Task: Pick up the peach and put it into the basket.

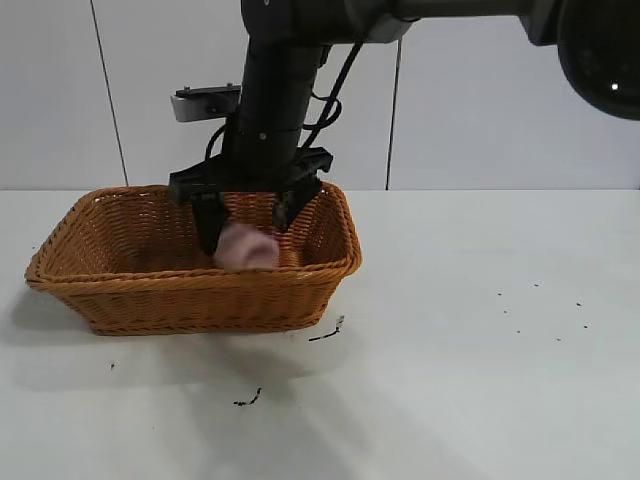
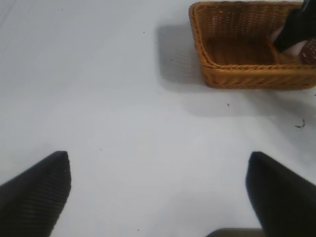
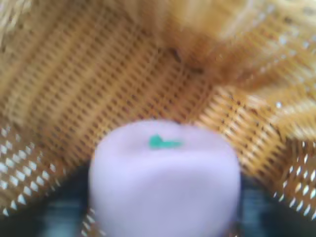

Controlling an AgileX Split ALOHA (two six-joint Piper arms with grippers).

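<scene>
Right gripper inside basket, pointing steeply down over right half of floor. Jaws spread wide, one finger each side of peach; whether either finger touches it cannot be told. Peach directly between and just below fingertips, blurred, low inside basket near right wall; no clear long axis, green mark on top in right wrist view. Judged: peach released, right arm needs only lift clear. Left gripper open, empty, over bare table, well apart.
</scene>
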